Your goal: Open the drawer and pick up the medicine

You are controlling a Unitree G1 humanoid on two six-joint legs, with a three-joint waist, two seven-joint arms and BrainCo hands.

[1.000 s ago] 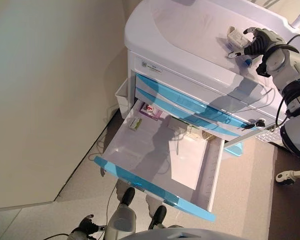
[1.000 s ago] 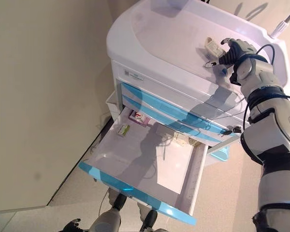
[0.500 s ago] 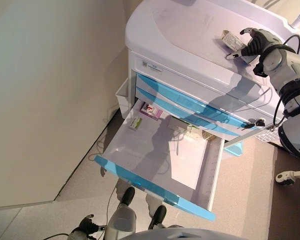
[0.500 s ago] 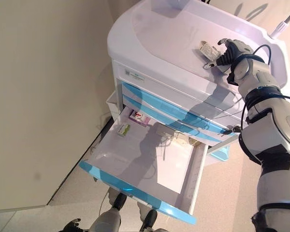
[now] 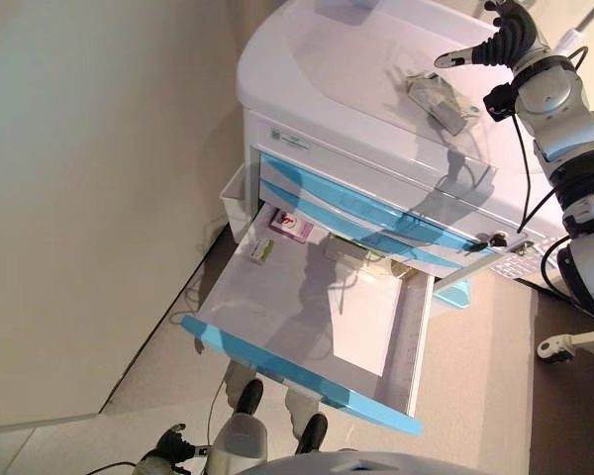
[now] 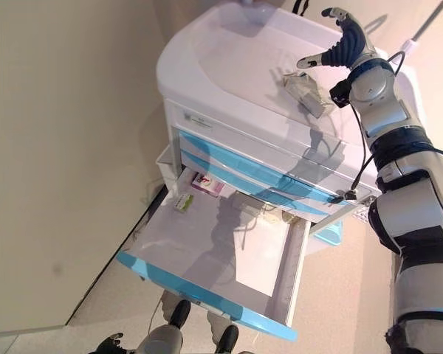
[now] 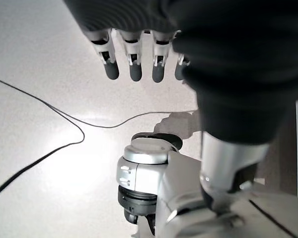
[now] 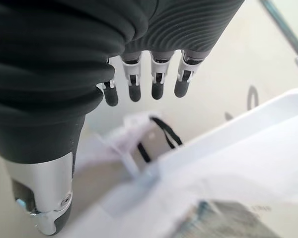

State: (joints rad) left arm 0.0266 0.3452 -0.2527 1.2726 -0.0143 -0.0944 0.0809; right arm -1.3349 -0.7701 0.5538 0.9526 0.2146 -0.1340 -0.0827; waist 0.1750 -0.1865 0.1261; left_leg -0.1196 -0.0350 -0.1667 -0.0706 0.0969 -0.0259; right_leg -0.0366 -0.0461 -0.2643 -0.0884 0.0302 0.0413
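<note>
A white medical cart with blue-fronted drawers stands against a beige wall, its lowest drawer pulled fully out. Inside the drawer, from left to right: a small green-and-white box and a pink-and-white box at the back left corner, a pale packet near the back wall, and a patch of bright light falling on the right half. The medicine, a pale, flat, greyish pack, lies on the cart's top at about two o'clock. Just beyond it, the right hand hovers above, fingers loosely extended, holding nothing. The left hand hangs low over the floor, fingers relaxed and empty.
</note>
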